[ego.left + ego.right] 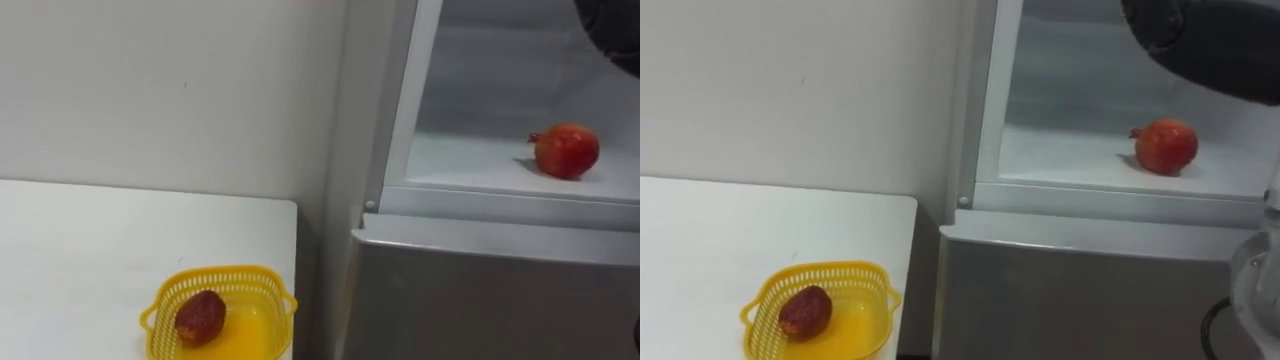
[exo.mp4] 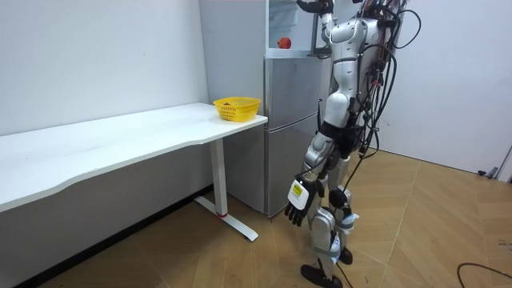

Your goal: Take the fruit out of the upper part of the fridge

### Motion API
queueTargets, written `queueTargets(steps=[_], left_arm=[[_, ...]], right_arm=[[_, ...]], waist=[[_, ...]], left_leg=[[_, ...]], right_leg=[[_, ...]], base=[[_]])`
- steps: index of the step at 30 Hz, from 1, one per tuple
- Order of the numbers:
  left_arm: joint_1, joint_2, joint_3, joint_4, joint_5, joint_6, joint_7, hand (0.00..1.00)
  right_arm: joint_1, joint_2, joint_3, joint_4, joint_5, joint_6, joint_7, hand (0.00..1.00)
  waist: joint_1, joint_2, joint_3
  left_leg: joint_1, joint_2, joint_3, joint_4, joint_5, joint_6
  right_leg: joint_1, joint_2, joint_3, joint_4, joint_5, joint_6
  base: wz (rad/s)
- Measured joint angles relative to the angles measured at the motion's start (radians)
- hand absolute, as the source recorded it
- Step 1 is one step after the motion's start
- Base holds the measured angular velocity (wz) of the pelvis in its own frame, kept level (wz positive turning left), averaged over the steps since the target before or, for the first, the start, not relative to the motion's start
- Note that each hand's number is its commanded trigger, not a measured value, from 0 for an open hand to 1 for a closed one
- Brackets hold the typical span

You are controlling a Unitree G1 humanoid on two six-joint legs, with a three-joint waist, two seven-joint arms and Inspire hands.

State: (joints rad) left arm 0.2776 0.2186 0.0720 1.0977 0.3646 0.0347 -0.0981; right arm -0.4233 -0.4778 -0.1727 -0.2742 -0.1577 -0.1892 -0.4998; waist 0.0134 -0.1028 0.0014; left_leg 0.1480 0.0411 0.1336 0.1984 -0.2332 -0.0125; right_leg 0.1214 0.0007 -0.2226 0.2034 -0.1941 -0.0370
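pomegranate [image 1: 566,150] sits on the upper fridge shelf [image 1: 470,165], likely firm, hefty and roll-prone, so you'd cup its middle; left hand [image 2: 298,210] hangs slack-fingered, right hand [image 2: 314,6] raised, state untellable.

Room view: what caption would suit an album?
Robot at the open fridge, a red fruit high inside; right hand raised, left hand hanging.

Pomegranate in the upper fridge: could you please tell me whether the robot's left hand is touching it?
Apart. The room view shows the left hand hanging low beside the robot's leg, well below the pomegranate up in the fridge.
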Motion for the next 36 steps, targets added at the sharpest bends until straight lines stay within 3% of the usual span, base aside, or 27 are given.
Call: queueTargets(steps=[3,7,16,20,24,25,28,36], left_arm=[[-0.002,0.003,0.004,0.001,0.000,0.000,0.000,0.00],[-0.002,0.007,0.004,0.001,0.000,0.003,-0.001,0.00],[0.008,0.018,0.001,0.000,0.000,0.025,0.008,0.00],[0.013,0.018,0.001,0.000,-0.001,0.026,0.006,0.00],[0.009,0.012,0.001,-0.001,-0.001,0.027,-0.003,0.00],[0.010,0.011,0.002,-0.008,-0.001,0.028,-0.007,0.00],[0.018,0.013,0.010,-0.021,0.000,0.030,-0.021,0.00],[0.034,0.014,0.016,-0.046,0.000,0.040,-0.040,0.00]], right_arm=[[0.009,-0.003,-0.003,0.060,0.003,0.009,0.001,0.00],[0.012,-0.022,-0.006,0.107,0.019,0.052,0.016,0.00],[0.001,-0.025,-0.005,0.277,0.082,0.080,0.047,0.00],[-0.039,-0.030,-0.005,0.395,0.096,0.082,0.069,0.00],[-0.065,-0.045,-0.003,0.464,0.116,0.083,0.099,0.00],[-0.065,-0.061,-0.003,0.481,0.143,0.086,0.113,0.00],[-0.069,-0.088,-0.003,0.505,0.204,0.126,0.146,0.00],[-0.070,-0.098,0.004,0.549,0.247,0.171,0.177,0.00]], waist=[[0.000,0.000,0.0006],[0.007,-0.008,0.0001],[0.028,-0.051,-0.0030],[0.032,-0.045,-0.0036],[0.040,-0.033,0.0015],[0.040,-0.030,-0.0024],[0.049,-0.027,-0.0038],[0.055,-0.056,-0.0053]], left_leg=[[0.000,0.000,-0.004,0.000,0.000,0.000],[-0.008,-0.001,-0.006,-0.001,0.000,0.000],[-0.020,-0.003,-0.029,0.007,0.000,0.000],[-0.033,-0.003,-0.042,0.007,0.000,-0.001],[-0.042,-0.003,-0.052,0.008,0.000,-0.001],[-0.051,-0.004,-0.056,0.008,0.001,-0.002],[-0.056,-0.003,-0.060,0.006,0.003,-0.005],[-0.063,-0.002,-0.073,0.005,0.005,-0.007]], right_leg=[[-0.001,0.000,-0.001,0.001,0.000,0.000],[-0.005,-0.001,-0.002,0.002,-0.002,0.000],[-0.005,-0.003,-0.030,-0.010,-0.002,0.000],[-0.009,-0.002,-0.038,-0.015,-0.001,0.000],[-0.011,-0.002,-0.046,-0.015,-0.001,-0.001],[-0.018,-0.003,-0.054,-0.014,-0.001,-0.001],[-0.024,-0.002,-0.055,-0.014,-0.001,-0.001],[-0.030,0.000,-0.062,-0.016,-0.001,-0.001]], base=[[0.00],[0.01],[0.09],[0.05],[0.07],[0.10],[0.02],[0.01]])
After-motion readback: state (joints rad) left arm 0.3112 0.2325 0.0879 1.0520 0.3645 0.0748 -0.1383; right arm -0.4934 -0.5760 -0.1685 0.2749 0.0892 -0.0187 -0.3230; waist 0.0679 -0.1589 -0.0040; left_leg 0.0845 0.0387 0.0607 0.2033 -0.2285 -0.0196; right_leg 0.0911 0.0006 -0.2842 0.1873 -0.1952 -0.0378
